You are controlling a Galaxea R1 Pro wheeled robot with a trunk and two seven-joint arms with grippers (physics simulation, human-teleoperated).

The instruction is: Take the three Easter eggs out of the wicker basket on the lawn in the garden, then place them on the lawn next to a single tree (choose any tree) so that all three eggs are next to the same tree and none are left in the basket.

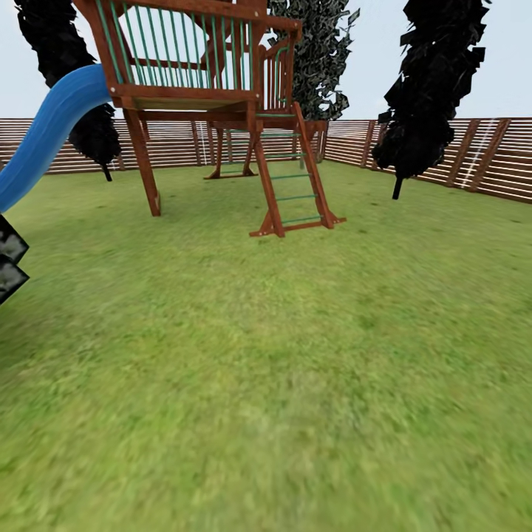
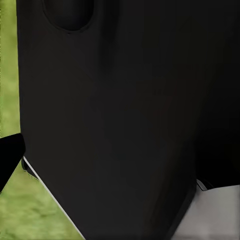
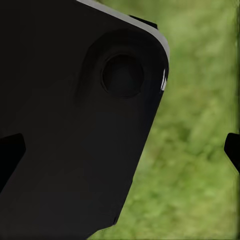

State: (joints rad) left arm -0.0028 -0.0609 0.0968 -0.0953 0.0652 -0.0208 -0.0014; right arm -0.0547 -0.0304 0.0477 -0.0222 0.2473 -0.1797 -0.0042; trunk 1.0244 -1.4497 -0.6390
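From where I stand, open lawn (image 1: 281, 384) runs to the wooden playset (image 1: 214, 111) and fence (image 1: 443, 151), no basket or eggs in sight, each tool's spread impossible to tell, so the robot risks rolling on past them.

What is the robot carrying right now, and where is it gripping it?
Cannot be told for sure. No egg appears; both wrist views show dark robot body over grass, with tool fingertips at the edges.
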